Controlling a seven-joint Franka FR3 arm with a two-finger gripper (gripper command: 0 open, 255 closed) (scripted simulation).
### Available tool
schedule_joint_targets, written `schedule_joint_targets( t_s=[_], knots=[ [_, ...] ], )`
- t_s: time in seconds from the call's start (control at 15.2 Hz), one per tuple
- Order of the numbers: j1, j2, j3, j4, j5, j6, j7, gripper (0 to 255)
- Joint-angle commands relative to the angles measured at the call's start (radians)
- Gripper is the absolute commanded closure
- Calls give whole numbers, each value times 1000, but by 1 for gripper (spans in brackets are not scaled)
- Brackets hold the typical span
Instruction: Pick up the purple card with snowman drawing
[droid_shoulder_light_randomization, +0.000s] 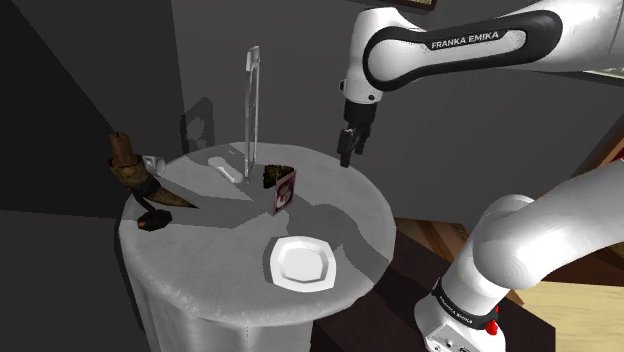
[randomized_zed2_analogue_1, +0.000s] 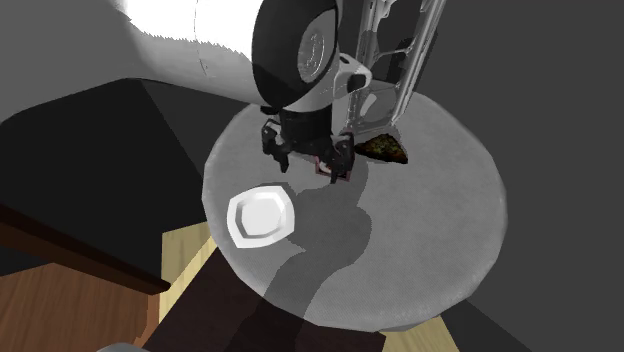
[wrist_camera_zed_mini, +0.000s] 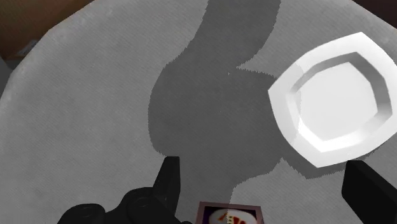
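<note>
Near the gripper (wrist_camera_zed_mini: 264, 167), apparently untouched: card (wrist_camera_zed_mini: 229, 214)

Round grey table (droid_shoulder_light_randomization: 350, 215): white plate (droid_shoulder_light_randomization: 300, 262), upright card (droid_shoulder_light_randomization: 284, 190), brown horn (droid_shoulder_light_randomization: 140, 178), clear stand (droid_shoulder_light_randomization: 250, 110).

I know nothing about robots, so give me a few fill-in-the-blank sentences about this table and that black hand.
The gripper's fingers stand ____, clasping nothing.
The card stands ____ on the table, not flat.
The table's top is ____ in shape.
The plate's colour is ____.
Missing words: apart; upright; round; white.
</note>
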Motion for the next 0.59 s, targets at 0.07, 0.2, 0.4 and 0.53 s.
schedule_joint_targets(
  t_s=[0.07,0.2,0.4,0.53],
  knots=[
    [7,113,2,31,-3,97,-25,0],
    [12,186,4,59,-4,150,-40,0],
    [19,296,9,111,-7,221,-62,0],
    [23,370,13,151,-10,262,-76,0]
  ],
)
